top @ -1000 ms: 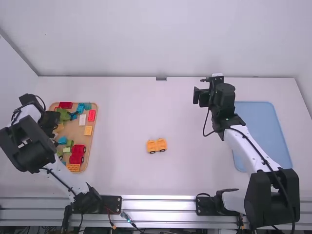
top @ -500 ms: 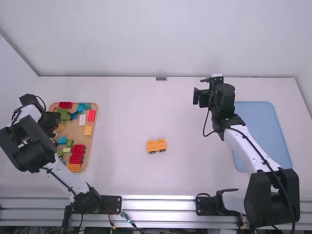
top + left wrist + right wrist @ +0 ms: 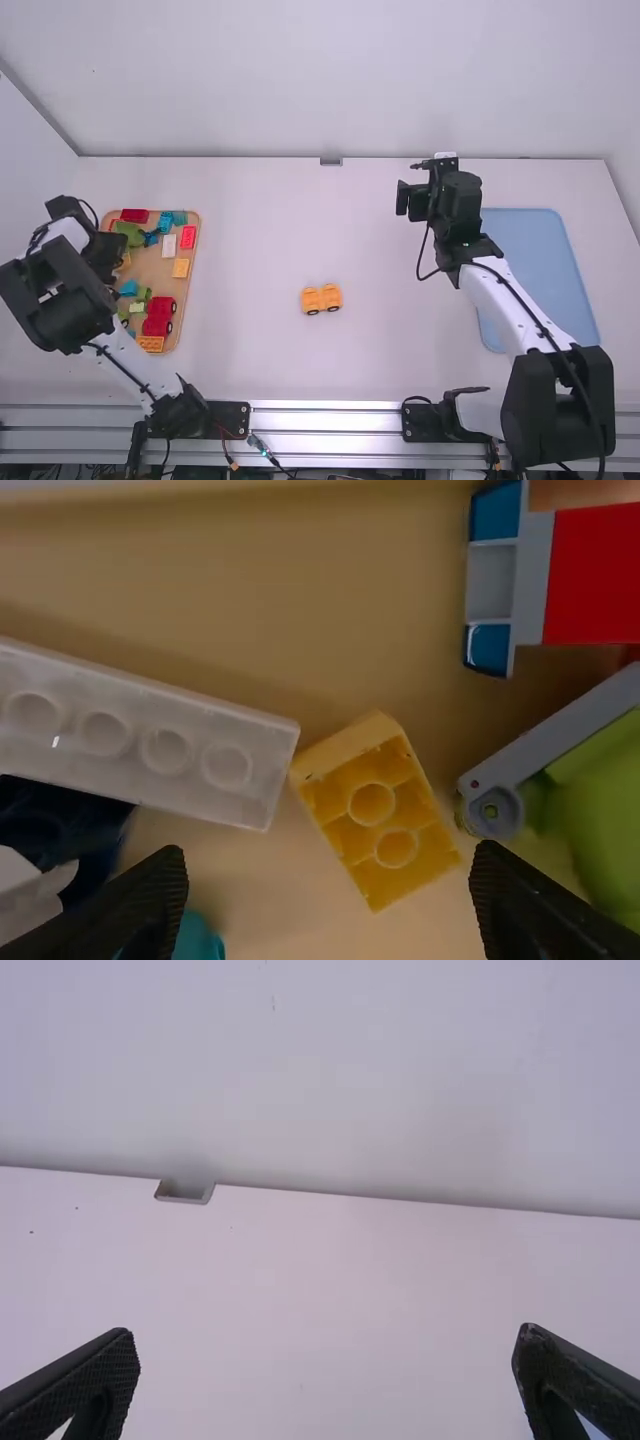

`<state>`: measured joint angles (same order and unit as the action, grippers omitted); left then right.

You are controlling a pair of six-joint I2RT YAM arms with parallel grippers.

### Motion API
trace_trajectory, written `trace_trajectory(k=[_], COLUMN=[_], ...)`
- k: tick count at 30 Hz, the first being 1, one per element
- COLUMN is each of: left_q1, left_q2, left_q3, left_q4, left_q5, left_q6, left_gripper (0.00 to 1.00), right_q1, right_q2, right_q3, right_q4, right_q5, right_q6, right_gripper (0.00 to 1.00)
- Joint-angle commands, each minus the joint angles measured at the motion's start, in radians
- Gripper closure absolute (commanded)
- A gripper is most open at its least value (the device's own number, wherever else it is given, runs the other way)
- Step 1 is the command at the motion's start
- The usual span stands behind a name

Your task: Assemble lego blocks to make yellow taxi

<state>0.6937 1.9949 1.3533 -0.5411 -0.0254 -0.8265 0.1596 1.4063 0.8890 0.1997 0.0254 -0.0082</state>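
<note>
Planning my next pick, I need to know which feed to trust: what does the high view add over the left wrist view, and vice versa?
High view: the orange-yellow wheeled piece, the blue mat and the right arm.
Left wrist view: the left gripper with fingers open, and two studs on a yellow block.
Both: the tray.

A yellow-orange car piece (image 3: 321,299) stands on black wheels on the worktop (image 3: 250,240). Red, blue, green, white and yellow blocks (image 3: 188,237) lie close together on a brown tray (image 3: 153,268).
</note>
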Motion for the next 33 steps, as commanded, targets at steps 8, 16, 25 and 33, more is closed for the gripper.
trace_trajectory(k=[8,16,25,33], left_q1=[-0.010,0.000,-0.006,0.007], left_q2=[0.016,0.016,0.016,0.016], left_q3=[-0.021,-0.021,-0.021,-0.021], left_q4=[-0.005,-0.061,-0.019,-0.015], left_q5=[-0.046,-0.045,0.045,0.142], left_q6=[0.010,0.061,-0.019,-0.188], left_gripper=[0.24,0.25,0.21,0.01], right_q1=[-0.004,-0.005,-0.001,-0.003], right_q2=[0.008,0.008,0.008,0.008], right_q3=[0.041,0.041,0.041,0.041], right_q4=[0.000,0.000,0.000,0.002], right_q5=[-0.002,-0.002,-0.002,-0.002], right_q6=[0.005,0.005,0.005,0.005], right_gripper=[0.01,0.01,0.01,0.01])
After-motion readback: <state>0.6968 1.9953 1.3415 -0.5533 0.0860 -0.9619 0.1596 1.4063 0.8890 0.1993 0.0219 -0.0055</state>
